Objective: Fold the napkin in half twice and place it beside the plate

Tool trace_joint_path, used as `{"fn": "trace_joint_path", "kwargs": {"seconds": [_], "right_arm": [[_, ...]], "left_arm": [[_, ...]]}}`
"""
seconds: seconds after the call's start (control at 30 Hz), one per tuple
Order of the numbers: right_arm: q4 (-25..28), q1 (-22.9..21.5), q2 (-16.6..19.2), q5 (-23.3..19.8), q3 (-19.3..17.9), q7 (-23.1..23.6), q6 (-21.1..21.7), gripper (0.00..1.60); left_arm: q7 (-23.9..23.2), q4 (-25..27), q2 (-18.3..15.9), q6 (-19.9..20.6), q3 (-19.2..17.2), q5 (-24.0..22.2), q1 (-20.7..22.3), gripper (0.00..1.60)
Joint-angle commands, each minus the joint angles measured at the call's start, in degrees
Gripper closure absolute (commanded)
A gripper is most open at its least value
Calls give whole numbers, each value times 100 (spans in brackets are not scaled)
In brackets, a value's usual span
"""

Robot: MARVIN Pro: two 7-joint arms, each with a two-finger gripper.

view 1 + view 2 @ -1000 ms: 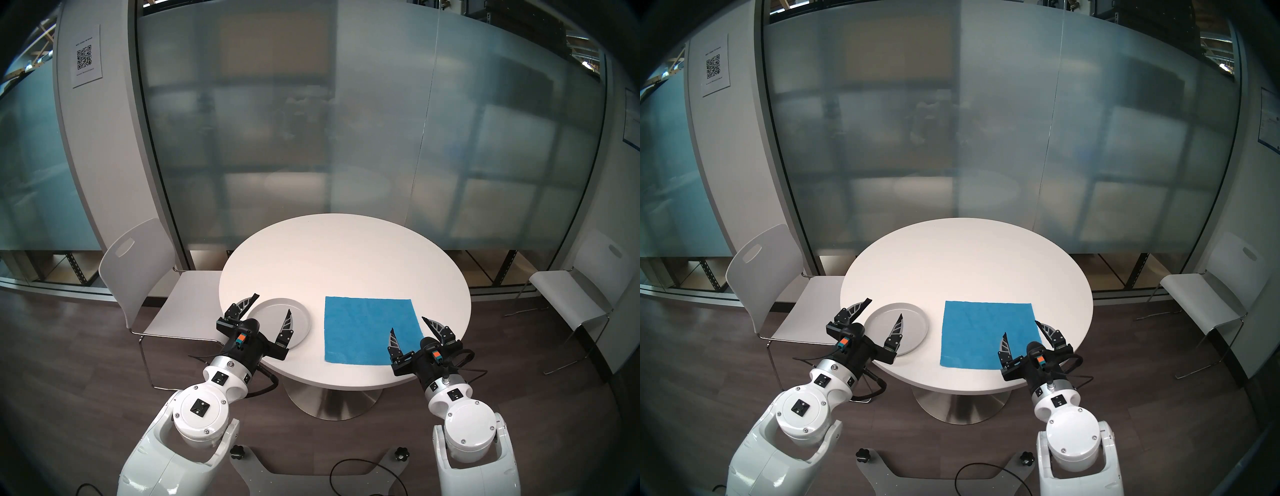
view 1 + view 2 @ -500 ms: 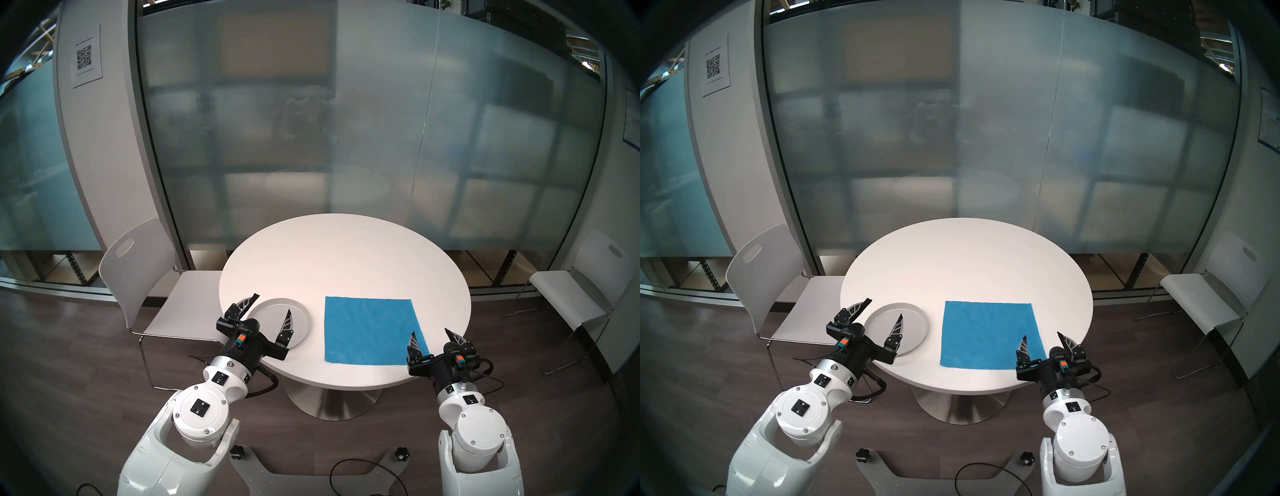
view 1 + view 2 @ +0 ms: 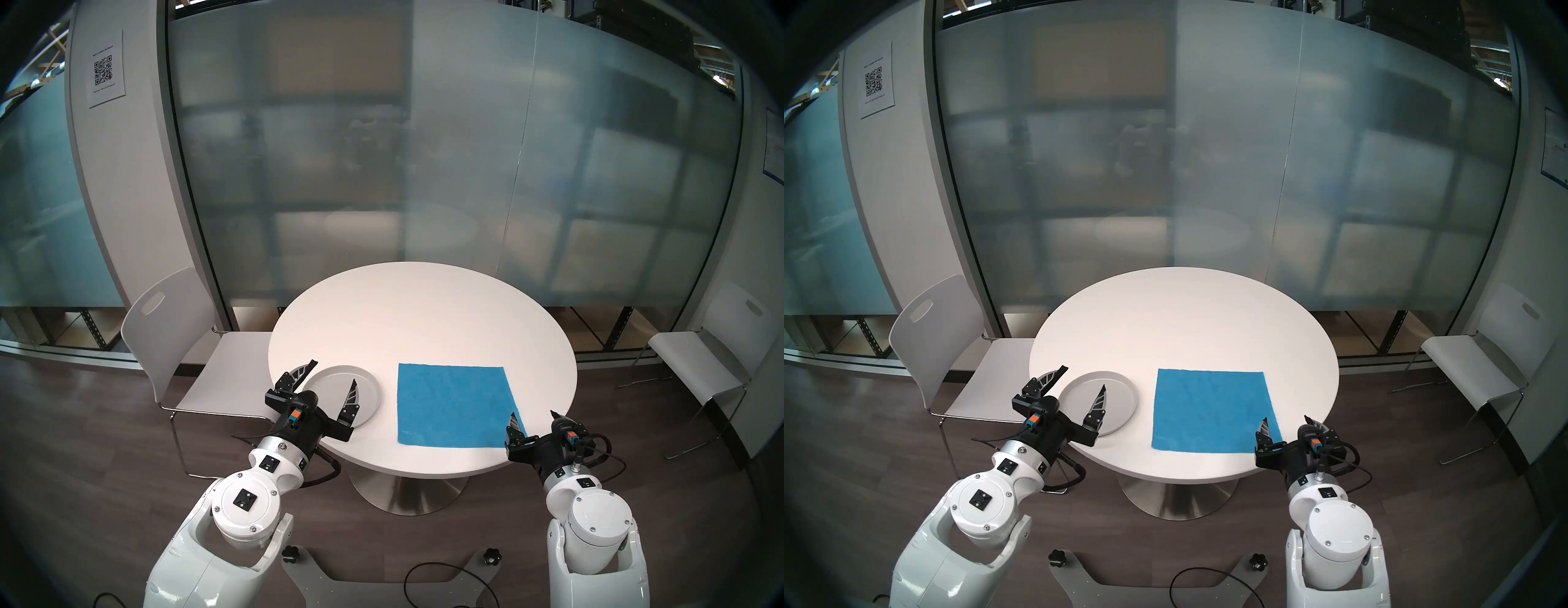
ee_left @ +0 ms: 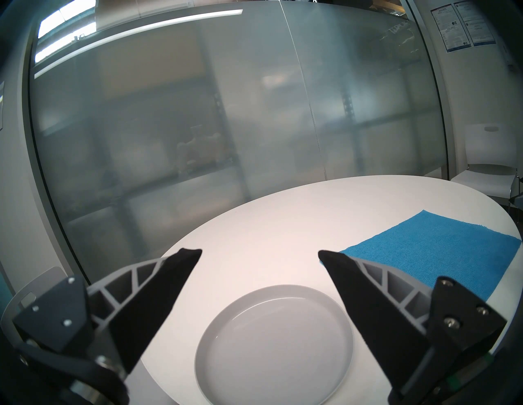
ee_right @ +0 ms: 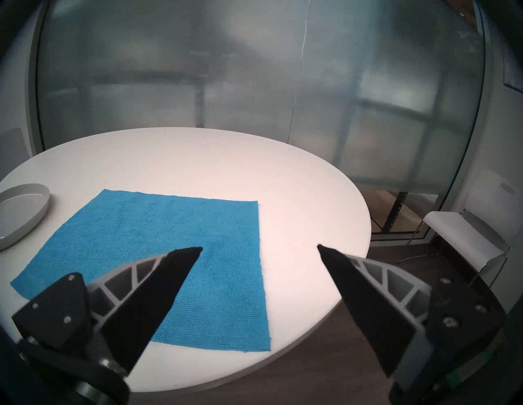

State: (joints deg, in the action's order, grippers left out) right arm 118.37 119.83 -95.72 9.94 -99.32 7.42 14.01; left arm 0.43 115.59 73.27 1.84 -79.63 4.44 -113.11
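Observation:
The blue napkin (image 3: 456, 403) (image 3: 1212, 409) (image 5: 158, 249) (image 4: 441, 254) lies flat and unfolded on the near right part of the round white table (image 3: 420, 314). To its left sits the pale grey plate (image 3: 335, 384) (image 3: 1119, 395) (image 4: 274, 339) (image 5: 19, 209), a small gap apart. My left gripper (image 3: 333, 371) (image 4: 259, 256) hovers open over the plate's near left side, holding nothing. My right gripper (image 3: 533, 414) (image 3: 1286, 419) (image 5: 259, 247) is open and empty above the napkin's near right corner, at the table's edge.
A white chair (image 3: 178, 339) stands left of the table and another (image 3: 712, 356) at the right. Frosted glass walls (image 3: 382, 170) run behind. The far half of the table is bare. A cable (image 3: 441, 581) lies on the floor by my base.
My right arm has drawn back and to the right, from over the napkin's near right area to its near right corner. The left arm, napkin and plate have not moved.

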Motion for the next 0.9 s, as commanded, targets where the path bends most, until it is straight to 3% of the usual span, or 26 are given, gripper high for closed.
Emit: {"fn": "trace_joint_path", "kwargs": {"seconds": [0.0,0.87], "right_arm": [[-16,-202,11,-5,-29,-28,21,0],[-510,-308,-5,-62,-164,-28,187,0]], "left_arm": [[-2,107,1,-14,2,-3,4,0],[-2,108,1,-13,2,-3,3,0]]}}
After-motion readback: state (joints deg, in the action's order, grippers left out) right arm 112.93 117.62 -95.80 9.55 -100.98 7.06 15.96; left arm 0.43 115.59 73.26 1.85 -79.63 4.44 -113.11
